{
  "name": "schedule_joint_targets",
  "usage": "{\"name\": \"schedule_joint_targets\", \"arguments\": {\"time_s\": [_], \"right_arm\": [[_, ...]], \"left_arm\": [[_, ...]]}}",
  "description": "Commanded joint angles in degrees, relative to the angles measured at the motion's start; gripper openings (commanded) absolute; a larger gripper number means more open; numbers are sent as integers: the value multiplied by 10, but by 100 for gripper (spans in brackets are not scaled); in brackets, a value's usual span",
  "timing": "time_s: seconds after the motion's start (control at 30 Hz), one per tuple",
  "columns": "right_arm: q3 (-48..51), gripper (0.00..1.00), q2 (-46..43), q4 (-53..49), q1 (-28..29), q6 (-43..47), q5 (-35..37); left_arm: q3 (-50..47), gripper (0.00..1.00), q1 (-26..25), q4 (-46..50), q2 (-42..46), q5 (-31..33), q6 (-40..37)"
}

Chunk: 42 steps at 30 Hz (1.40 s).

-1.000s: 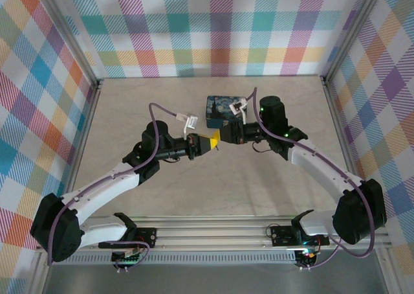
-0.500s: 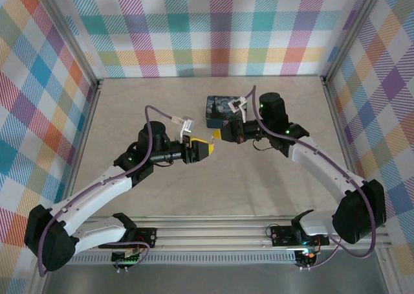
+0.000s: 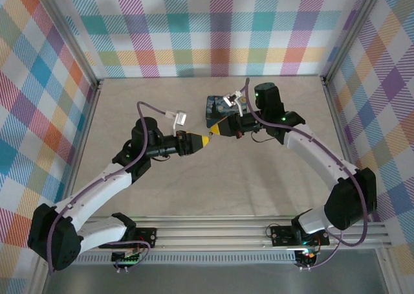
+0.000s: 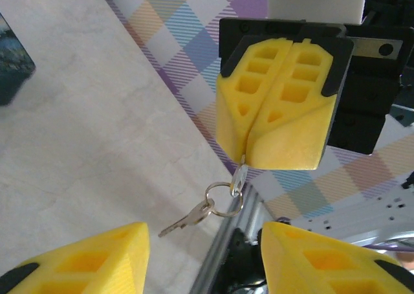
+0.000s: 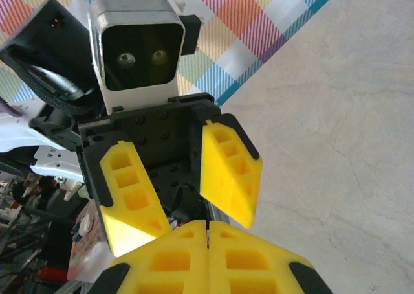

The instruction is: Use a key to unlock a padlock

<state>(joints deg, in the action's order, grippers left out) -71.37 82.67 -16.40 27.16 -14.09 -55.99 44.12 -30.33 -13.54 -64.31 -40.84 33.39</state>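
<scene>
Looks like a handover, just wrapped up! Pressed tip to tip 1 second ago, then sprung open and pulled back with the left pincer (image 5: 184, 206), and now eased in close again, fingers spread, gripping nothing. Clenched tight opposite with the right pincer (image 4: 247, 159), pinching a short silver tab (image 4: 239, 176) at the very tips. Carrying from that tab a ring (image 4: 224, 200) and, off the ring, the key (image 4: 186, 220), dangling free in mid-air over the table (image 3: 129, 100), near the tin (image 3: 211, 106). Reads as a pass from left to right, so only part of the setting-up done. Held by the tab, though, not by the key itself: probably calls for a steadier hold on the blade before any try at the padlock. Can't place the padlock from these views.
</scene>
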Motion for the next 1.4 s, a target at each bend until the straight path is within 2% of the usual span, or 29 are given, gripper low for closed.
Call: {"name": "schedule_joint_targets", "arguments": {"time_s": [0.0,0.3,0.73,1.23,1.37], "right_arm": [[-20,0,4,7,-5,12,-41],[-13,0,4,22,-6,-3,-58],[-4,0,6,60,-6,-31,-64],[4,0,6,52,-6,-26,-46],[4,0,6,54,-6,-29,-44]], "left_arm": [[-6,43,9,-109,-4,-46,49],[-13,30,15,-162,-31,-48,69],[-14,31,15,-197,-57,-47,88],[-21,40,15,-213,-47,-33,95],[-23,38,15,-213,-48,-33,95]]}}
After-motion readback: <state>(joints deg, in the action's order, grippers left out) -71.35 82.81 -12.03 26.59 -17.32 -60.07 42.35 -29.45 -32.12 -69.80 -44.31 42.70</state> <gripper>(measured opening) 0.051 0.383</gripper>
